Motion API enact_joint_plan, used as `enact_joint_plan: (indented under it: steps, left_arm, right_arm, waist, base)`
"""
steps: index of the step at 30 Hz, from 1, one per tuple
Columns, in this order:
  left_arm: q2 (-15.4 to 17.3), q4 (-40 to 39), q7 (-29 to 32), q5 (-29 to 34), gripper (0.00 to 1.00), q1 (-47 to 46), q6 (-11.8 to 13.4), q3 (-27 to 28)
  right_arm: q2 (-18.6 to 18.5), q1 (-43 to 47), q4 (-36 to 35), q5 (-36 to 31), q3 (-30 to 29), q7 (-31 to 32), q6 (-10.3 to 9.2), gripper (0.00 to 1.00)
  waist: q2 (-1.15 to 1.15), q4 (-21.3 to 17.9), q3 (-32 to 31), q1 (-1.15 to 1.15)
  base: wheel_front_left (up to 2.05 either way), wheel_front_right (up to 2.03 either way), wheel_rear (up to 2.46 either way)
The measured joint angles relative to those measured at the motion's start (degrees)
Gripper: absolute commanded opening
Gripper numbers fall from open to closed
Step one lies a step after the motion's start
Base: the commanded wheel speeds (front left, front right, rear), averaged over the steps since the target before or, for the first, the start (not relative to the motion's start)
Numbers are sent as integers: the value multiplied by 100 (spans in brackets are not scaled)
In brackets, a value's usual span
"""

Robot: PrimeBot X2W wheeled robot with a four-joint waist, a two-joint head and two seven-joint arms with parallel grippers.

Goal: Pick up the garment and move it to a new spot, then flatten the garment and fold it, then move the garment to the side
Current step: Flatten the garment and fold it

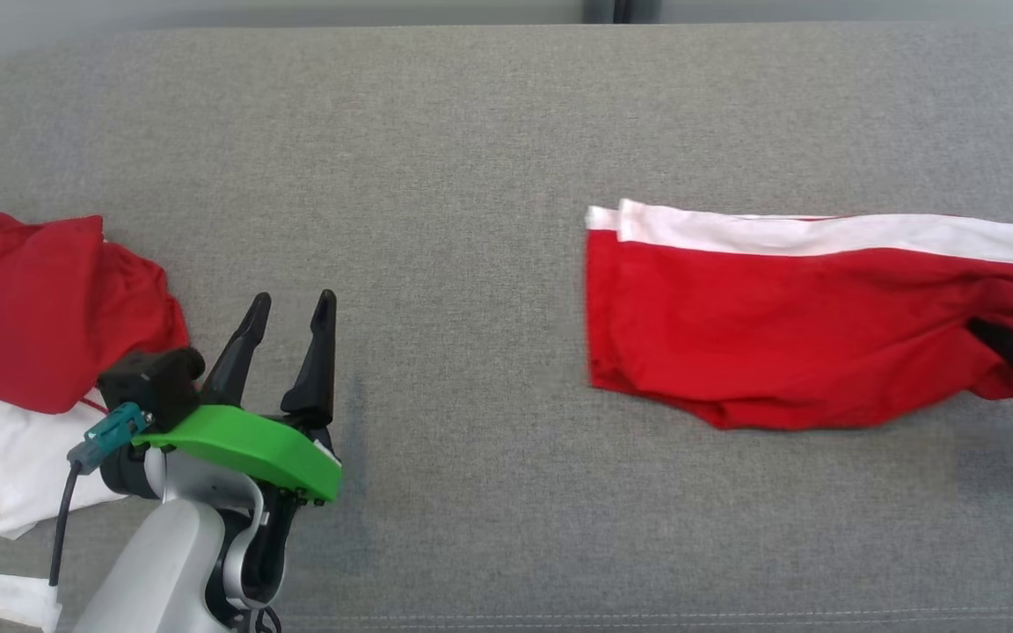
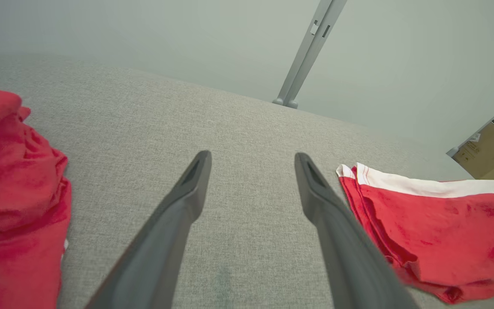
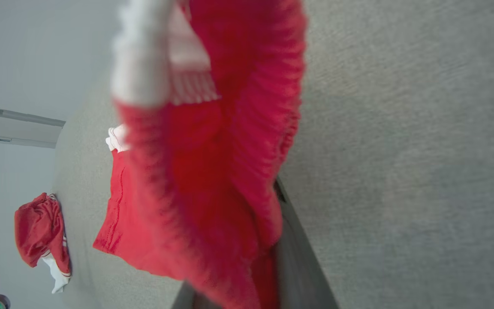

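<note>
We see the garment [image 1: 779, 334], red with a white band along its far edge, stretched out on the right half of the grey cushion [image 1: 471, 158], its long side running left to right. Its left end lies flat with the layers roughly stacked. Its right end is bunched and reaches the right edge of the head view. There the right gripper [image 1: 1009, 345] comes in from the right, its dark fingers pinched on that bunched end. In the right wrist view we find red cloth gathered between the fingers and draped, blurred, close to the camera.

The left gripper [image 1: 294, 301] hovers at the near left, jaws spread wide with nothing between them, well apart from the garment. Just left of it lies a heap [image 1: 40, 308] of red and white cloth, crumpled near the cushion's left edge. Beyond the cushion's far edge we make out a grey post [image 2: 305, 56] and, far right, a box [image 2: 489, 152].
</note>
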Motion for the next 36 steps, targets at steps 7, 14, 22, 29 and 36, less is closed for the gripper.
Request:
enact_joint_plan:
  steps: [7, 14, 22, 29, 36]
  left_arm:
    - [-71, -148, 75, -14, 100, 71, 15, 80]
    - [-80, -330, 240, -11, 100, 205, 29, 93]
    - [-180, -508, 479, 86, 100, 179, 29, -22]
    - [-186, -511, 581, 137, 100, 177, 29, -14]
    - [-202, -505, 699, 158, 100, 180, 29, 46]
  right_arm:
    - [-605, 286, -225, 350, -448, 172, -109, 0]
    - [229, -183, -1356, 366, 103, 490, 154, 0]
    - [761, -261, -1308, -104, 528, 272, -143, 0]
    - [1154, -662, -1058, -511, 787, 87, -260, 0]
    - [1426, -972, -1016, -808, 1143, 73, -259, 100]
  waist:
    - [0, -140, -113, 0]
    - [0, -345, -129, 0]
    - [0, -382, 2, 0]
    - [0, -339, 69, 0]
    - [0, -321, 56, 0]
  base:
    - [0, 0, 0]
    - [0, 0, 0]
    - [0, 0, 0]
    - [0, 0, 0]
    - [0, 0, 0]
